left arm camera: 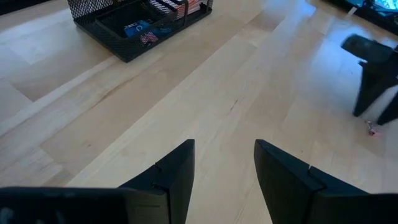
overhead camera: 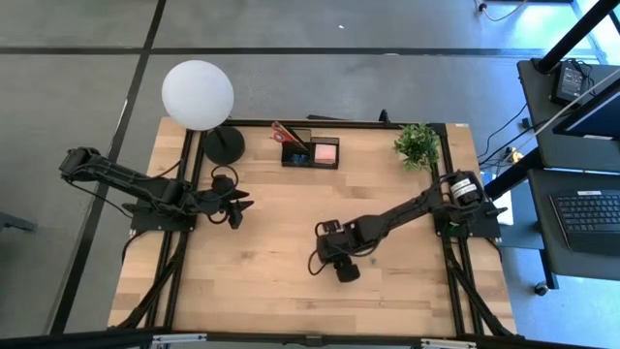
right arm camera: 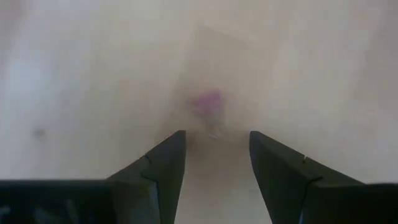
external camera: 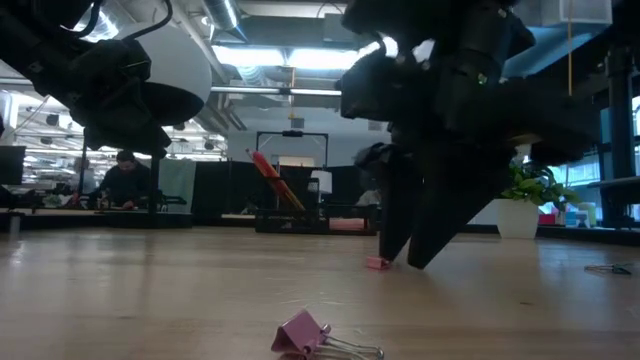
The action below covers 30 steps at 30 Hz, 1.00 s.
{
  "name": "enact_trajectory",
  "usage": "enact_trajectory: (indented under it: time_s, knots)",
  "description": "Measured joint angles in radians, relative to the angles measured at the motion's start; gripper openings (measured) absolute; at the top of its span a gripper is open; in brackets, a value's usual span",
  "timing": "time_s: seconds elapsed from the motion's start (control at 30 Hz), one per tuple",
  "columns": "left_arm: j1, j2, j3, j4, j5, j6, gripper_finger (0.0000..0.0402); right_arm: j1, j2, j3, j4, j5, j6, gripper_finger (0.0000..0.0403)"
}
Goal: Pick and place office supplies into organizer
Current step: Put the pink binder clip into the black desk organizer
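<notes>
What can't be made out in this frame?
- Small pink item ahead of the right gripper: blurred in the right wrist view; in the high view the arm hides it.
- Organizer contents: too small from above; cut off by the edge in the left wrist view.

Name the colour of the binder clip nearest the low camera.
Pink binder clip, clearest in the low view.
</notes>
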Motion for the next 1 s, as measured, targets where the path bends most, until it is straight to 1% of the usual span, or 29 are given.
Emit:
enact_trajectory:
  time_s: [0.13, 0.43, 0.67, 0.77, 1.0]
  knots:
    - [0.000, 0.000, 0.000, 0.000, -0.003, 0.000, 0.0159, 0.010, 0.002, 0.000, 0.043, -0.024, 0.002, 0.0181]
    - [0.000, 0.000, 0.000, 0.000, -0.004, -0.009, 0.0159, 0.005, 0.028, 0.001, 0.098, -0.003, 0.026, 0.0181]
    - [0.000, 0.000, 0.000, 0.000, -0.004, -0.011, 0.0159, 0.010, 0.038, 0.003, 0.105, -0.001, 0.053, 0.0178]
    - [0.000, 0.000, 0.000, 0.000, -0.003, -0.011, 0.0159, 0.010, 0.039, 0.003, 0.108, 0.000, 0.054, 0.0164]
    - [0.000, 0.000, 0.000, 0.000, -0.003, -0.010, 0.0159, 0.009, 0.040, 0.003, 0.110, 0.004, 0.054, 0.0117]
